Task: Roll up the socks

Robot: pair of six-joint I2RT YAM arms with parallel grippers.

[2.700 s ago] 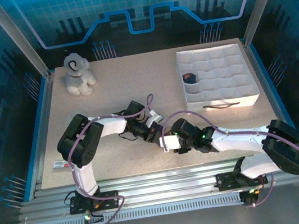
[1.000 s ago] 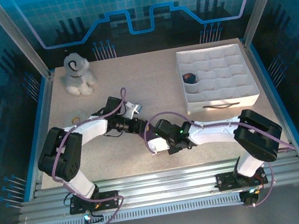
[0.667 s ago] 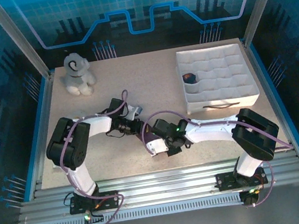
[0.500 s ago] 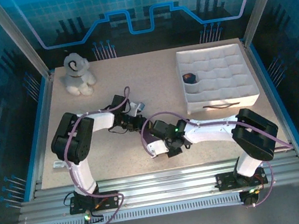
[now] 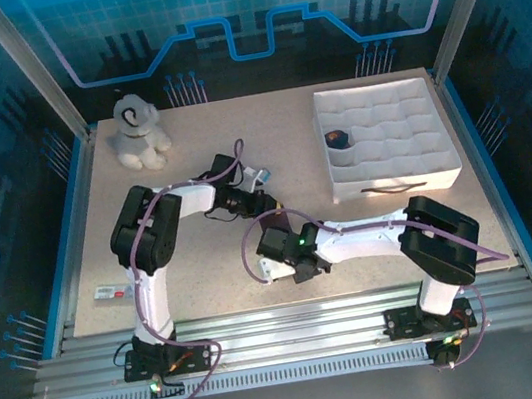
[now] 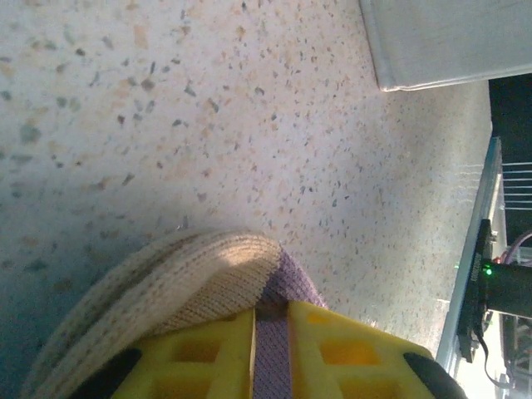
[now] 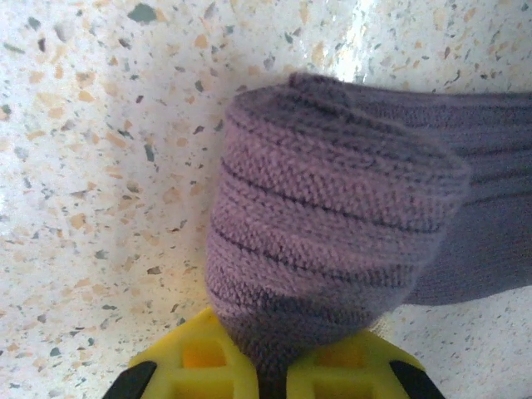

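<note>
At worktop [image 5: 188,151] centre, between both arms: socks [image 7: 332,224] bunched, partly rolled; left fingers [image 6: 199,353] narrow, pinching purple fabric by beige cuff [image 6: 166,283]; right fingers [image 7: 199,357] narrow, clamping rolled end. Roll unfinished; tightening, tucking left.

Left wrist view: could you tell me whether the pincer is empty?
No, the left pincer is shut on a sock's purple fabric.

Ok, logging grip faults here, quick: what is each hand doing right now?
Left hand: closed, pinching a purple sock beside its beige cuff.
Right hand: closed on a bunched purple sock.
</note>
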